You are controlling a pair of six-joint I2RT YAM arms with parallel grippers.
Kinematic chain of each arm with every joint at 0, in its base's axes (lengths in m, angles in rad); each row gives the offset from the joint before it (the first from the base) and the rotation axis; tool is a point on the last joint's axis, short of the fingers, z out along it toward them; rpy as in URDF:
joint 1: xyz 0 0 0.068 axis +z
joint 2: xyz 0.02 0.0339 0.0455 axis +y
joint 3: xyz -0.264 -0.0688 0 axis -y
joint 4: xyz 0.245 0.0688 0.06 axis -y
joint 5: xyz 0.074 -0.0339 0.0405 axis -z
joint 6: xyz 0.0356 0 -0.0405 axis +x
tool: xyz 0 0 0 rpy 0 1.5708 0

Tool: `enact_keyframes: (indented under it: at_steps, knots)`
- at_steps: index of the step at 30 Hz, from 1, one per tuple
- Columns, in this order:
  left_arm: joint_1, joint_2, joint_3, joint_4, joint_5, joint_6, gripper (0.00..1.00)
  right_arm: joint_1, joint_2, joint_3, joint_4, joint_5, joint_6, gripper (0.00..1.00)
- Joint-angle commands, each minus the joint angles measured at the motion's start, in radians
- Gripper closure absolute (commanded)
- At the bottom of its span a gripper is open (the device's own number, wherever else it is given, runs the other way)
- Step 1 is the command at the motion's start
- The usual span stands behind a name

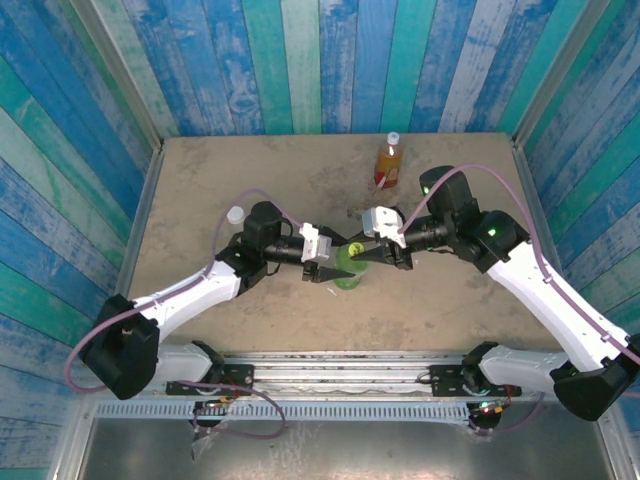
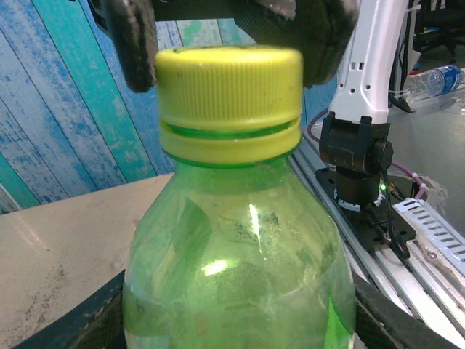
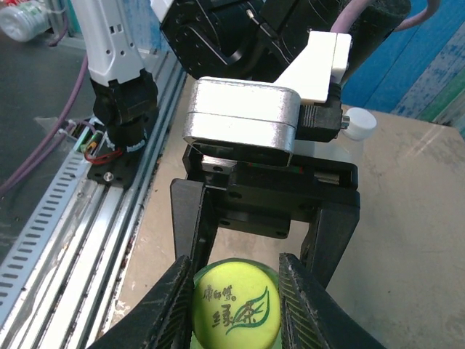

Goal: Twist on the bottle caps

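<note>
Fingers [image 3: 178, 294] of my right gripper [image 3: 237, 291] press against both sides of the yellow-green cap [image 2: 229, 80], so I read that gripper as clamped on it. The cap sits level on the neck of the green bottle [image 2: 240, 269], and a thin green line shows between the cap and its lower ring. On its top face I can see printed characters and a leaf mark.

Below it, my left gripper [image 1: 338, 264] comes in from the opposite side. Its dark fingers touch the bottle's body on either side, holding it upright. The two grippers meet head-on at the middle of the table [image 1: 200, 310], right above, left below.

Farther out, the amber bottle [image 1: 387, 165] with the red label stands upright near the far edge, a white cap [image 1: 392, 137] on its neck. A second white cap [image 1: 236, 213] shows just beside my left arm; I cannot tell what it rests on.
</note>
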Motion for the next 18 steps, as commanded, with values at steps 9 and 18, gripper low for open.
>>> enact_keyframes:
  at_steps: [9, 18]
  knots:
    - [0.001, 0.010, -0.018, 0.385, -0.446, -0.253, 0.40, -0.004, 0.004, -0.100, 0.311, 0.399, 0.414, 0.80]
    - [-0.042, 0.119, 0.079, 0.409, -0.783, -0.273, 0.41, 0.111, 0.083, -0.143, 0.421, 0.894, 0.770, 0.83]
